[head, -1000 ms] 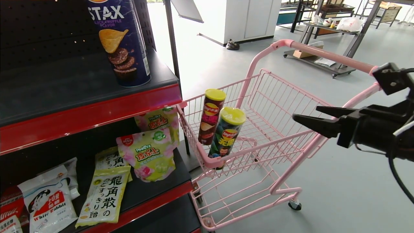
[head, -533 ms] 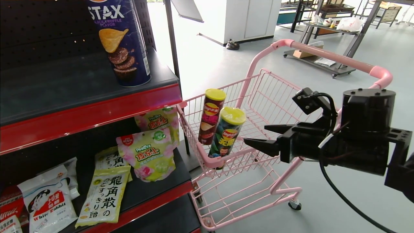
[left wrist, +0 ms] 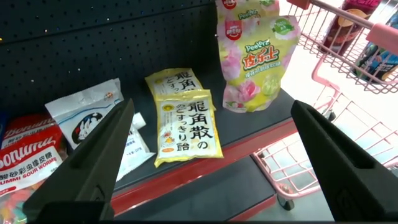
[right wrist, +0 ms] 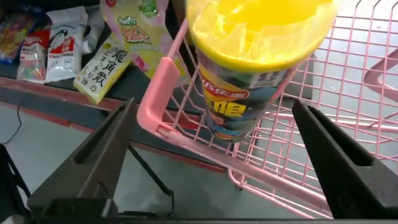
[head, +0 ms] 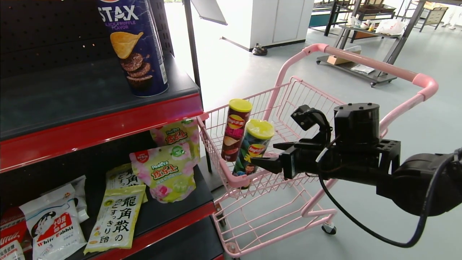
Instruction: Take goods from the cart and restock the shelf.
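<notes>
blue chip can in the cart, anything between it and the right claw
Nothing visible does. The right claw is open and right beside the blue can, which lines up between its two sides in the right wrist view. The red can stands beyond the blue one, away from the claw.

White lettering is showing on the tall blue can (head: pixel 139 47); black characters are running down the yellow bag (head: pixel 115 220); logos are sitting on the maroon can (head: pixel 235 130) and dark can (head: pixel 252 150).
</notes>
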